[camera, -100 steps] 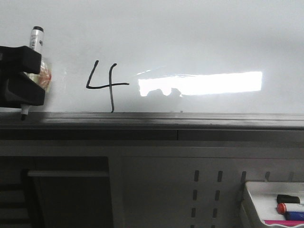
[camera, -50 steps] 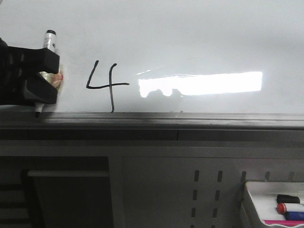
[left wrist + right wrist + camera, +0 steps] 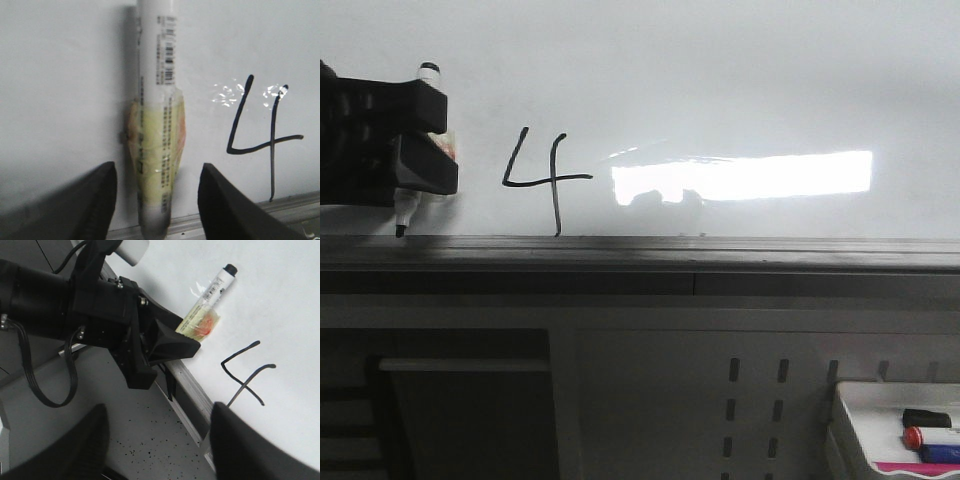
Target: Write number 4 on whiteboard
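Observation:
A black number 4 (image 3: 545,180) is drawn on the whiteboard (image 3: 720,80), its stem reaching down to the grey ledge (image 3: 720,255). My left gripper (image 3: 450,140) is at the board's left, well to the left of the 4. A white marker (image 3: 423,100) with a yellowish tape wrap stands between its fingers, tip down near the ledge. In the left wrist view the left gripper (image 3: 158,167) is open, with a gap on each side of the marker (image 3: 156,100), and the 4 (image 3: 265,140) lies beside it. My right gripper (image 3: 159,409) is open and holds nothing, near the ledge.
A white tray (image 3: 845,400) at the lower right holds spare markers (image 3: 930,437). A bright rectangular reflection (image 3: 750,178) lies right of the 4. Below the ledge is a grey panel with slots (image 3: 755,400). The left arm and its cables (image 3: 60,310) are at the upper left of the right wrist view.
The left gripper moved right along the ledge with the marker, then rose slightly, and its fingers spread apart. The 4 is unchanged.

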Controlling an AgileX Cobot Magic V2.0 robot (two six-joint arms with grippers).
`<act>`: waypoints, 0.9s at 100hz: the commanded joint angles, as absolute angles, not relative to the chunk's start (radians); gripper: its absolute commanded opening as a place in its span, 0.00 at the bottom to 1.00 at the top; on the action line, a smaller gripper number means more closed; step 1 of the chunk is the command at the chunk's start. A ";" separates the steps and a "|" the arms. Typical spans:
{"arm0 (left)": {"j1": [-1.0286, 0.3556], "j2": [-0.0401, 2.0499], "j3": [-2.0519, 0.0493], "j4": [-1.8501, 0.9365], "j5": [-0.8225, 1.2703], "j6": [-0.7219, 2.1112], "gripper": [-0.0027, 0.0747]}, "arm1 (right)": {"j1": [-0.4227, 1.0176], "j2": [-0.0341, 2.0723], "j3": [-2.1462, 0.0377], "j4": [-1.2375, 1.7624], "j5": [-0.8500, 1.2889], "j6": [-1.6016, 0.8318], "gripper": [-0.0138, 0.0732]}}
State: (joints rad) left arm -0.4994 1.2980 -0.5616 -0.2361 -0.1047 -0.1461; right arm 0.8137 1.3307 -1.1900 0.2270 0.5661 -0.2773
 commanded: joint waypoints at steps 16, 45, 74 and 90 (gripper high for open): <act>-0.498 1.118 -0.578 -0.190 -0.083 -0.143 0.33 | 0.806 1.197 -1.108 0.220 0.453 -0.278 0.09; -0.498 0.736 -0.430 -0.128 -0.089 -0.143 0.01 | 0.806 0.875 -0.764 0.220 0.201 -0.274 0.10; -0.498 0.329 -0.255 0.021 -0.023 -0.143 0.01 | 0.806 0.427 -0.385 0.220 -0.010 -0.274 0.10; -0.498 0.199 -0.202 0.039 -0.007 -0.143 0.01 | 0.806 0.244 -0.254 0.220 -0.010 -0.274 0.10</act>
